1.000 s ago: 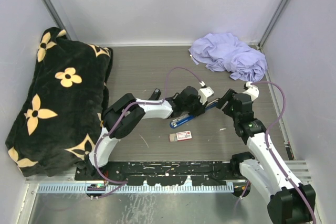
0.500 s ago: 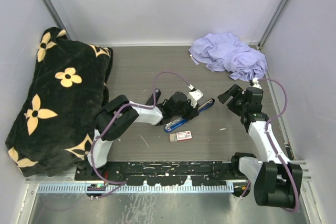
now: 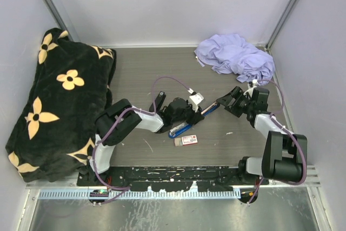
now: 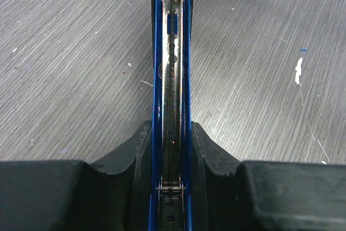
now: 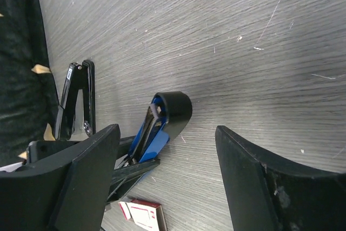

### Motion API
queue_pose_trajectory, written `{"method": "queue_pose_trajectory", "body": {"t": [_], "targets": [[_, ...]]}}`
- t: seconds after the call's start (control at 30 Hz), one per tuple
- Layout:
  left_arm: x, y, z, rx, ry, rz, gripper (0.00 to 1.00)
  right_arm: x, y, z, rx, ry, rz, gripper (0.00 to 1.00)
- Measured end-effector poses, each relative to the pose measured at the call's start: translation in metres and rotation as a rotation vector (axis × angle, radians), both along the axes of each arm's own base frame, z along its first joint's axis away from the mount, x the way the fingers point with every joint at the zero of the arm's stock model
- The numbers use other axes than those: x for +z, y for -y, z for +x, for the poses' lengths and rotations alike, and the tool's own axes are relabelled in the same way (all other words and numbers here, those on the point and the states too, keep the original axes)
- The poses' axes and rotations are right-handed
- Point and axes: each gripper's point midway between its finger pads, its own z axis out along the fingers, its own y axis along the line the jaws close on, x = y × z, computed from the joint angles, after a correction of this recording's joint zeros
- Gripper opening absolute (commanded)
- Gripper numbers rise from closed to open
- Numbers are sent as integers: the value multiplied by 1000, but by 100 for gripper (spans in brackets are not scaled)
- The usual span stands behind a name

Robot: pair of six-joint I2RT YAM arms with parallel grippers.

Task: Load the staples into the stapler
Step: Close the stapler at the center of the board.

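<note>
The blue stapler [image 3: 197, 116] lies on the table with its top swung open. The left wrist view shows its bare magazine rail and spring [image 4: 172, 52]. My left gripper [image 3: 186, 117] is shut on its middle, one finger on each blue side [image 4: 173, 133]. My right gripper [image 3: 225, 101] is open and empty. It hangs just right of the stapler's black front tip [image 5: 174, 109], with the fingers spread wide [image 5: 167, 133]. The staples box [image 3: 185, 140], white with a red label, lies flat just in front of the stapler. It also shows in the right wrist view [image 5: 141, 213].
A second, black stapler [image 3: 159, 100] lies left of the blue one and shows in the right wrist view [image 5: 75, 96]. A black blanket with yellow flowers [image 3: 57, 101] fills the left side. A crumpled lilac cloth [image 3: 235, 55] lies at the back right.
My left gripper has drawn the blue stapler a little to the left and nearer. My right arm has folded back to the right, and its open gripper now points left at the stapler's tip.
</note>
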Motion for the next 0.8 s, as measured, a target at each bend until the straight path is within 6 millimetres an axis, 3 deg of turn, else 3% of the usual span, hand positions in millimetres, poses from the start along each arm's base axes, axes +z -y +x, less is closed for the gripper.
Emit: {"method": "queue_pose_trajectory", "body": {"t": [0.27, 0.53, 0.8], "targets": [[13, 2, -2, -6, 12, -43, 0, -19, -9, 3, 62, -26, 46, 74], [14, 1, -6, -20, 6, -46, 0, -28, -27, 6, 138, -38, 79, 70], [16, 2, -6, -28, 9, -54, 0, -22, -37, 12, 182, 8, 87, 42]]}}
